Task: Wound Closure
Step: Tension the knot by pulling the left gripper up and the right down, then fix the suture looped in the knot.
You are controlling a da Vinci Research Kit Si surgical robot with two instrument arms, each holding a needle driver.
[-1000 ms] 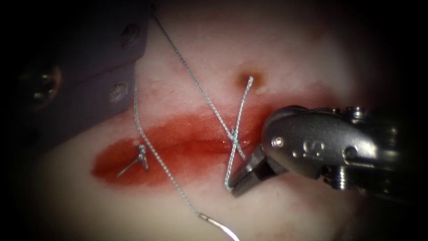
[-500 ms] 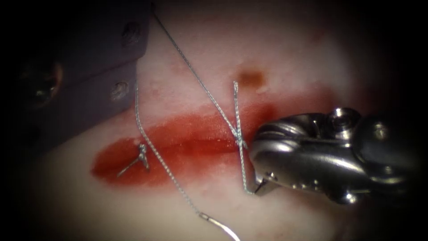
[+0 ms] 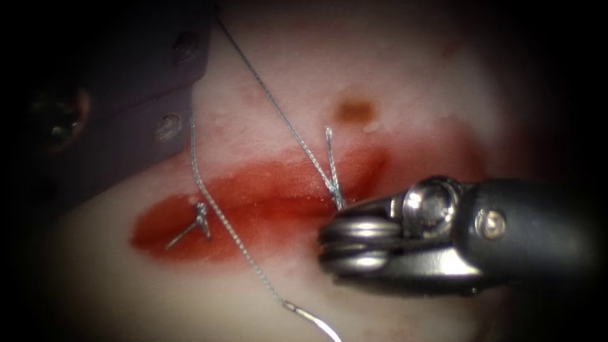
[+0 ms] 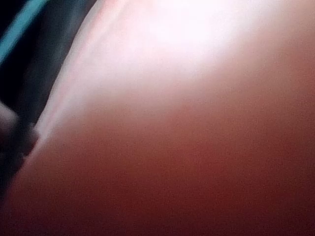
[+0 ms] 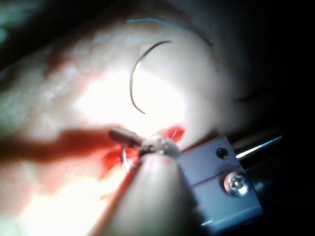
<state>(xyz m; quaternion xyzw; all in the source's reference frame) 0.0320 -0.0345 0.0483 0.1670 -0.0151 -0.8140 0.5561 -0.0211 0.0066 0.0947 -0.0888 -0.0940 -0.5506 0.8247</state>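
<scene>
the right tool [image 3: 354,244] sits over the knot's thread [image 3: 330,166]; i cannot tell what it holds. the needle [image 3: 316,320] lies loose on the tissue [image 3: 405,82]. it looks like knot work.

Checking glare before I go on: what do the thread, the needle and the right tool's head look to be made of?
Thread: looks braided or twisted, pale grey, going by its beaded texture; the fibre itself can't be told. Needle: thin curved bare metal, lying free on the tissue, held by neither tool. Right tool: polished, steel-like metal, with bright highlights on its rounded head; behind it, a dark, duller shaft.
</scene>
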